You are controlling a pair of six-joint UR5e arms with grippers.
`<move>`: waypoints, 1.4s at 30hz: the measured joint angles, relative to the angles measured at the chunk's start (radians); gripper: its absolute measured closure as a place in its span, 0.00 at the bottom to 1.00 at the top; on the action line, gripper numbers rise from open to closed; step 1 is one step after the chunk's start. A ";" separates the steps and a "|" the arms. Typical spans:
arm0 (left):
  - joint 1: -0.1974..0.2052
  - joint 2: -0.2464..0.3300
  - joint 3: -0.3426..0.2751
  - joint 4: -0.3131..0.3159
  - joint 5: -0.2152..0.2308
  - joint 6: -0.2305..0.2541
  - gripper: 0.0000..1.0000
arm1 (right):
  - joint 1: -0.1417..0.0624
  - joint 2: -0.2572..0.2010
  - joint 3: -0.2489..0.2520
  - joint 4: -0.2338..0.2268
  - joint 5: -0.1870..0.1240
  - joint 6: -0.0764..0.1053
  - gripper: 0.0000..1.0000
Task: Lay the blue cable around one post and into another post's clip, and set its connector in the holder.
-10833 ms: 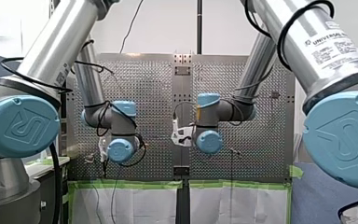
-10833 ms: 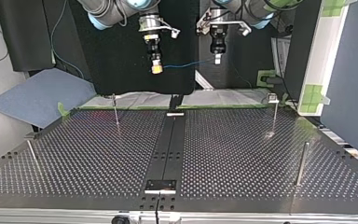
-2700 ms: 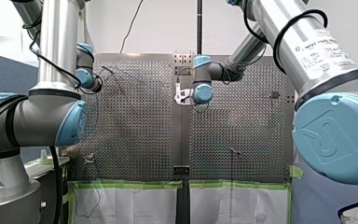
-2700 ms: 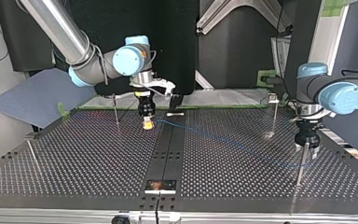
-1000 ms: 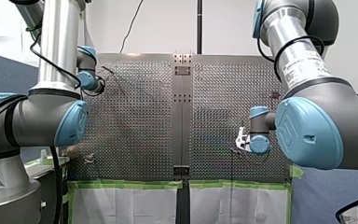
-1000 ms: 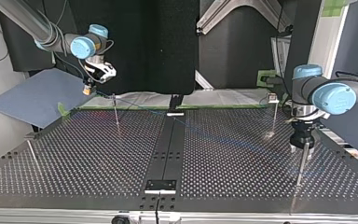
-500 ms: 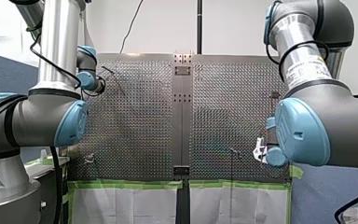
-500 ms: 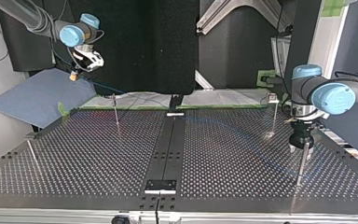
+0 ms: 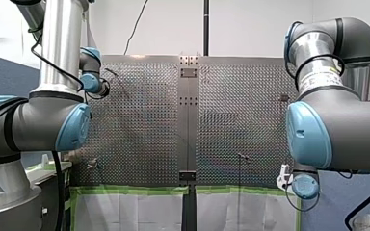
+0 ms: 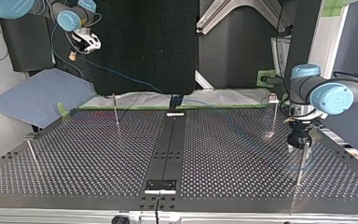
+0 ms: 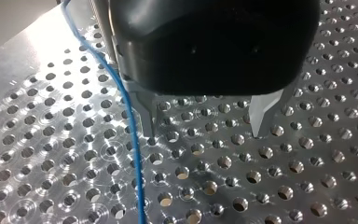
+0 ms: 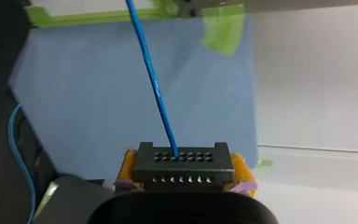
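Note:
My right gripper (image 12: 182, 175) is shut on a black connector (image 12: 182, 164), clamped between its yellow pads (image 12: 127, 163). The blue cable (image 12: 153, 79) leaves the connector and runs straight ahead. In the top view this gripper (image 10: 73, 56) hangs high at the far left, off the table, and the cable (image 10: 121, 74) slopes down from it to the table's far edge. My left gripper (image 11: 205, 126) stands open just above the perforated plate, with the cable (image 11: 129, 116) passing outside one finger. At the top view's right it (image 10: 303, 147) hovers by a thin post (image 10: 300, 164).
More posts stand on the perforated table (image 10: 98, 154): one far left (image 10: 115, 111), one near left (image 10: 32, 156), one with a clip on top (image 10: 273, 112). A small fixture (image 10: 160, 185) sits on the centre strip. A blue mat (image 10: 42, 93) lies beyond the table.
My right gripper has carried the connector up and further toward the top view's left, lifting the cable off the table. My left gripper has barely moved.

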 joint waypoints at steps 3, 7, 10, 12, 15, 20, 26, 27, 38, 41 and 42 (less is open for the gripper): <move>-0.003 0.000 0.000 -0.001 0.000 0.000 0.00 | -0.024 0.024 0.019 -0.024 -0.024 -0.001 1.00; -0.007 0.000 0.000 -0.001 -0.001 0.000 0.00 | -0.058 0.058 0.019 -0.058 -0.058 -0.004 1.00; -0.010 0.000 0.000 -0.001 -0.001 -0.001 0.00 | -0.073 0.077 0.011 -0.084 -0.084 -0.007 1.00; -0.011 0.000 0.000 -0.001 -0.001 0.000 0.00 | -0.076 0.082 0.005 -0.103 -0.103 -0.012 1.00; -0.014 0.000 0.000 -0.001 -0.001 -0.001 0.00 | -0.078 0.084 -0.005 -0.127 -0.126 -0.026 1.00; -0.016 0.000 0.000 -0.001 -0.002 -0.001 0.00 | -0.073 0.083 -0.035 -0.130 -0.172 -0.061 1.00; -0.020 0.000 0.000 -0.002 -0.003 -0.001 0.00 | -0.061 0.059 -0.065 -0.120 -0.226 -0.077 1.00; -0.022 0.000 0.000 -0.003 -0.003 -0.001 0.00 | -0.059 0.052 -0.067 -0.117 -0.234 -0.078 1.00; -0.074 0.000 0.000 -0.063 -0.025 0.016 0.00 | -0.046 -0.038 -0.078 -0.052 -0.269 -0.047 1.00; -0.101 0.001 -0.004 -0.087 -0.050 0.021 0.00 | -0.045 -0.064 -0.079 -0.041 -0.270 -0.043 1.00; -0.111 0.002 -0.008 -0.096 -0.060 0.026 0.00 | -0.045 -0.071 -0.079 -0.040 -0.270 -0.042 1.00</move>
